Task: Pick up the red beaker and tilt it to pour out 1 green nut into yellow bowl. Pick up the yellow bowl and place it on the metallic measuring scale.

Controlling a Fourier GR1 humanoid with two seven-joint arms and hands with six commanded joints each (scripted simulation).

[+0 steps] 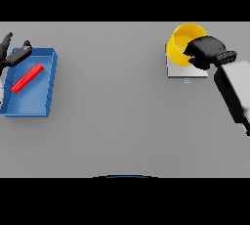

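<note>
Over at the table's far right, the yellow bowl (181,43) is held just above the metallic measuring scale (184,71), with the right hand (206,51) curled round its near rim. Releasing well likely means loosening the fingers without dragging the bowl off centre. Whether 1 green nut lies inside cannot be told. Far left, the left hand (14,55) shows relaxed fingers beside a blue tray (48,86) holding a red bar (27,78).

On the grey worktop (122,121), the dark right hand (207,53) is gripping the rim of the round yellow bowl (181,43), which is held just above the flat metallic measuring scale (180,71). At the far left, the dark left hand (12,53) is hanging over a blue rectangular tray (46,84) holding a red bar-shaped object (28,78).
</note>
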